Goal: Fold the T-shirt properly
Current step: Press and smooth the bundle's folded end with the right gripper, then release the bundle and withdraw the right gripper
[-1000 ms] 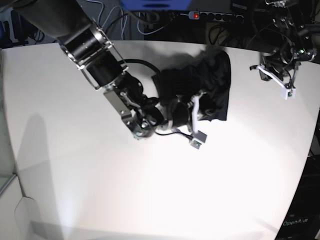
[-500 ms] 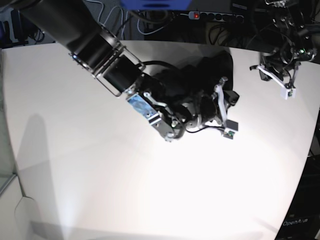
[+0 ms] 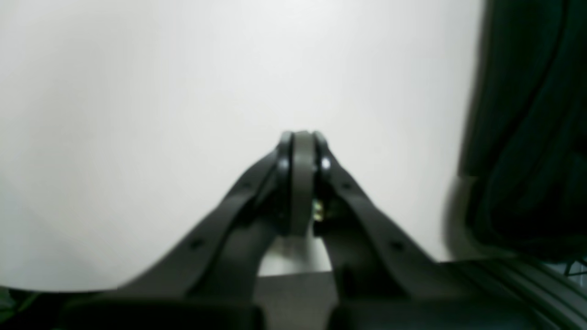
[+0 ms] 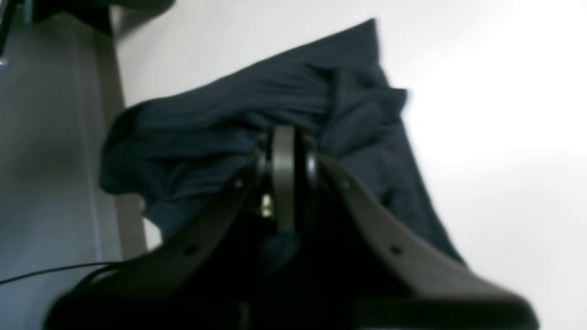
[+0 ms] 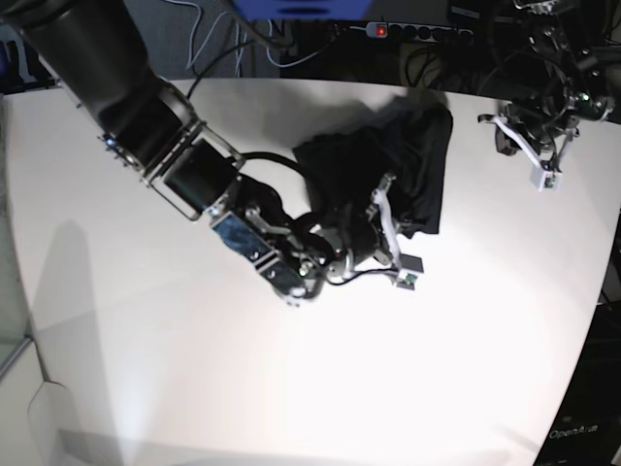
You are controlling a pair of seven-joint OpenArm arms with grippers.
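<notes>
The T-shirt (image 5: 417,160) is a bunched black heap on the white table (image 5: 194,388), toward its far right. In the right wrist view the T-shirt (image 4: 220,123) has folds that gather at my right gripper (image 4: 284,137), which is shut with fabric pinched at its tips. In the base view my right gripper (image 5: 400,233) sits at the heap's near edge, partly lost against the dark cloth. My left gripper (image 3: 302,140) is shut with nothing in it, hovering over bare table; the T-shirt (image 3: 527,137) fills that view's right edge. In the base view my left gripper (image 5: 514,136) hangs right of the heap, apart from it.
The right arm's thick black body (image 5: 175,155) lies diagonally across the table from the far left. Cables and a power strip (image 5: 417,31) run behind the far edge. In the right wrist view a grey strip (image 4: 50,151) beyond the table edge fills the left side.
The right arm swung right over the shirt, then came back left and nearer. The heap still reaches about as far left. The left gripper has shifted slightly left.
</notes>
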